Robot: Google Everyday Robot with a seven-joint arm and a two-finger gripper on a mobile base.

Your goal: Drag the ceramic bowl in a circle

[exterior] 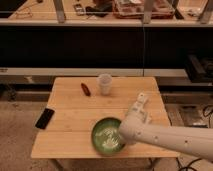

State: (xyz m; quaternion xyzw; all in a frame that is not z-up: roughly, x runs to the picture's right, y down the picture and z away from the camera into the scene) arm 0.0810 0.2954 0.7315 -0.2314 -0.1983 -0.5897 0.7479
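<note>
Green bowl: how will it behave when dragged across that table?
The bowl looks wide and shallow, so it likely slides rather than tips. Its glossy glaze is probably slippery against the hand at its right rim. It sits near the table's front edge and would likely break if dropped.

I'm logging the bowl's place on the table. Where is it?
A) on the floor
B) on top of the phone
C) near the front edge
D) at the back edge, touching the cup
C: the bowl sits by the front edge of the table, well apart from the cup and the phone, with the gripper at its rim.
</note>
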